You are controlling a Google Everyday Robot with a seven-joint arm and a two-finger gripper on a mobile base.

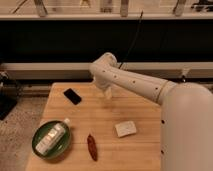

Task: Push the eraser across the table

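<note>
White arm [135, 85] reaches in from the lower right and slopes up-left to a rounded bend above the far edge of the table [140, 110]. From the bend it turns straight down. The gripper [107, 93] hangs pale and blurred well above the wood; cannot tell whether it is apart or together. The eraser [72, 96] lies flat near the far left corner, left of the gripper, with bare wood between them. Green plate [40, 150] with a bottle [51, 136] sits front left; red chili [92, 147] and whitish block [125, 128] lie nearer the front.

Dark wall [60, 45] with pale rail [45, 70], speckled floor [20, 127] at left.
</note>
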